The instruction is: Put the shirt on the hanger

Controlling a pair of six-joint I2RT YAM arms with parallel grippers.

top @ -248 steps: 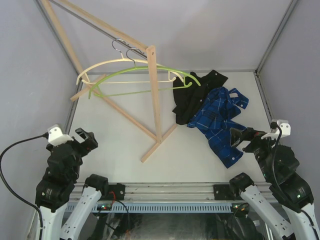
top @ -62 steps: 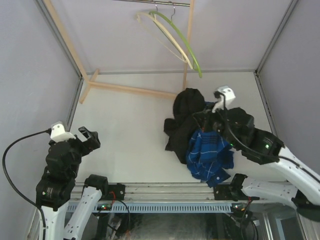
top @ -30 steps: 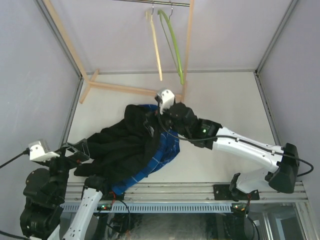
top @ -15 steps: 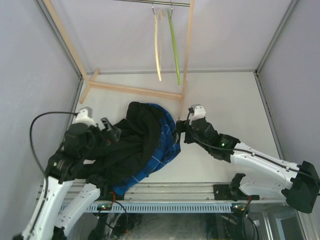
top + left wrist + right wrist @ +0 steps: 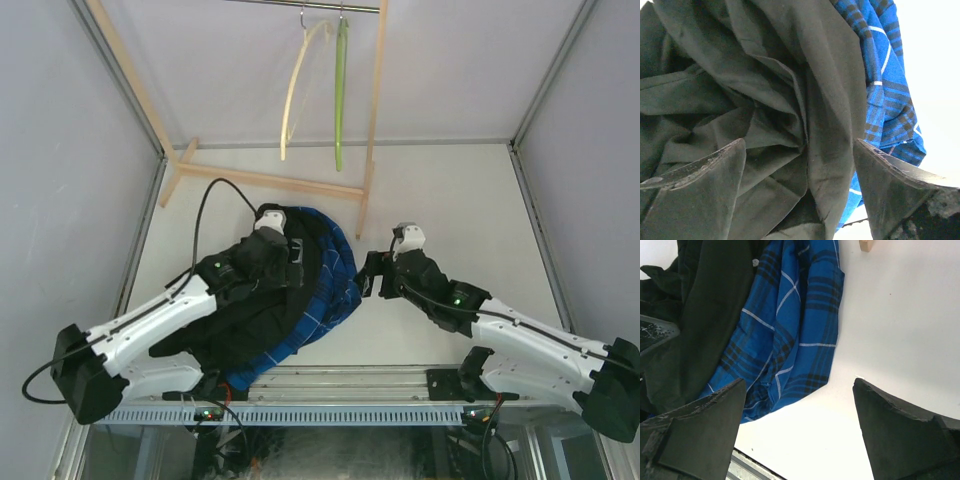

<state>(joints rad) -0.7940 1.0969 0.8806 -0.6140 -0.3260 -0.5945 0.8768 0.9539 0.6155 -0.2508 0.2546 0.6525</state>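
Shirt, black and crumpled, lies on the table overlapping the blue plaid shirt beneath the left gripper with its jaws spread, the right gripper gapes empty just beside, and farther back the hanger hangs from the rail.

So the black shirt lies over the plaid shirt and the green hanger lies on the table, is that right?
Not quite: the top view shows the green hanger hanging from the rail. The black shirt does lie over the plaid shirt.
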